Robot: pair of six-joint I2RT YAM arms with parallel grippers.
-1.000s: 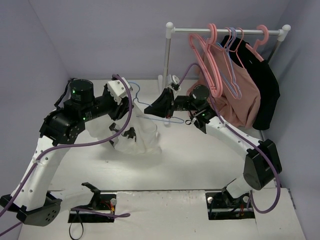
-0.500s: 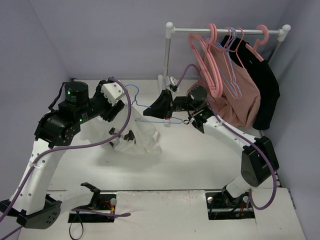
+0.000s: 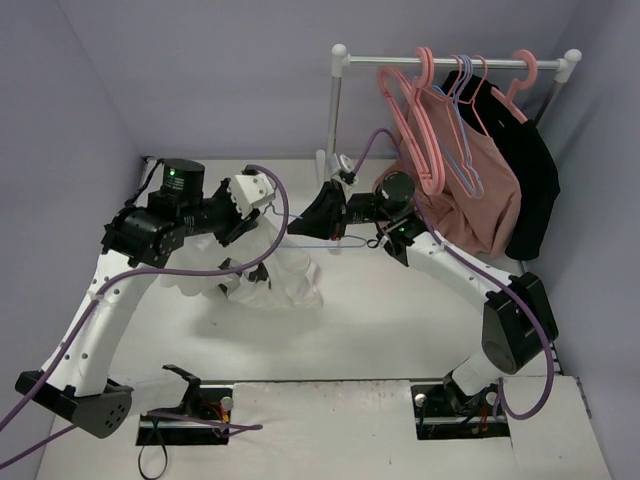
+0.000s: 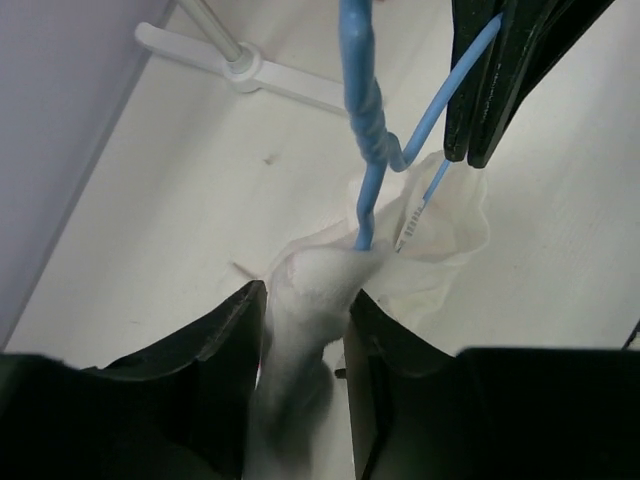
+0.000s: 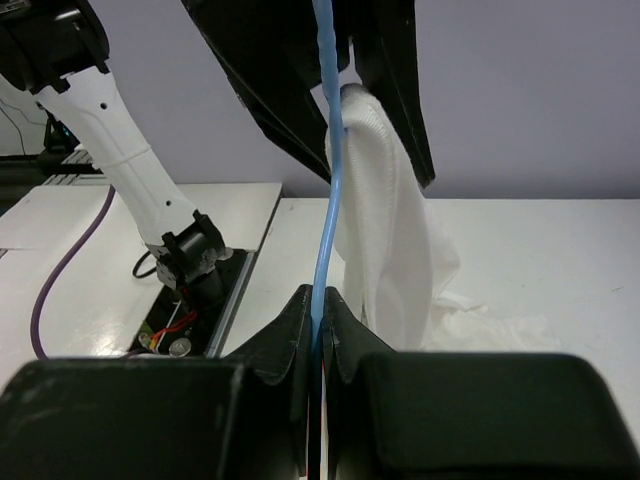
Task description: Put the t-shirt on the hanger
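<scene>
The white t-shirt [image 3: 282, 278] hangs in a bunch from my left gripper [image 3: 262, 200], and its lower part rests on the table. The left gripper [image 4: 305, 300] is shut on a fold of the shirt [image 4: 312, 280], right at the light-blue wire hanger [image 4: 362, 110]. The hanger's wire runs down into the shirt's opening. My right gripper [image 3: 322, 212] is shut on the hanger [image 3: 340, 243] and holds it above the table. In the right wrist view the right gripper [image 5: 320, 300] pinches the wire [image 5: 326, 200], with the shirt [image 5: 385, 230] hanging just beside it.
A white clothes rack [image 3: 450, 62] stands at the back right with pink hangers [image 3: 420, 110], a dusty-pink top [image 3: 480, 200] and a black garment [image 3: 535, 190]. Its foot [image 4: 240, 65] lies close behind the hanger. Walls close in on the left and at the back.
My left gripper has moved down with the shirt cloth, and is now beside the hanger's neck. The right gripper has stayed still with the hanger.
</scene>
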